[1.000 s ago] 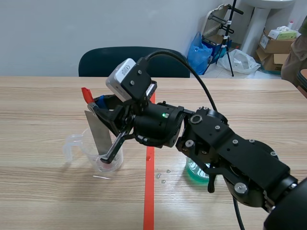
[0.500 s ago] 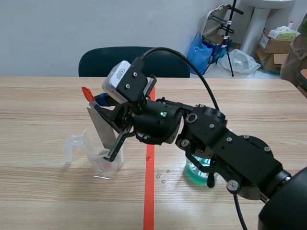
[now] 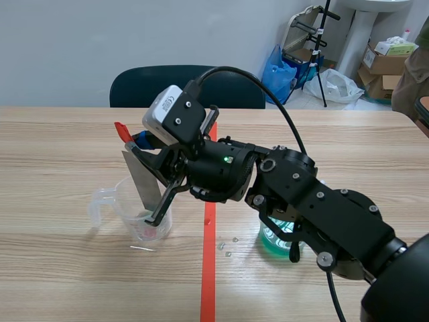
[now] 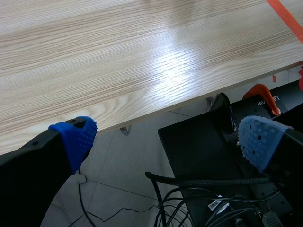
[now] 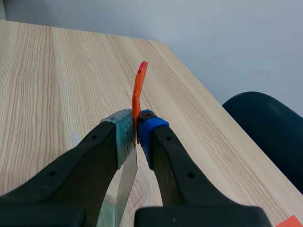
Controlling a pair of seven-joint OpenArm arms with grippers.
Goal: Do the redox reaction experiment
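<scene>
My right gripper (image 3: 137, 144), on the arm that comes in from the right and crosses the middle, is shut on a grey metal strip (image 3: 141, 182) with a red-orange tab (image 3: 121, 131) at its upper end. The strip's lower end stands inside a clear plastic beaker (image 3: 137, 216) left of the tape line. In the right wrist view the gripper (image 5: 137, 130) pinches the tab (image 5: 138, 90) and strip (image 5: 126, 182) between its pads. A beaker of green liquid (image 3: 275, 241) stands under that arm. My left gripper (image 4: 165, 137) is open and holds nothing, past the table's edge (image 4: 142, 116) and above the floor.
An orange-red tape line (image 3: 208, 275) runs down the table's middle, with small clear bits (image 3: 228, 247) beside it. A dark chair (image 3: 188, 84) stands behind the table. Below the left gripper are a black stand (image 4: 203, 156) and cables (image 4: 189, 182).
My right gripper has shifted slightly right with the strip, tilting it in the clear beaker, then held still. The beakers have not moved.
</scene>
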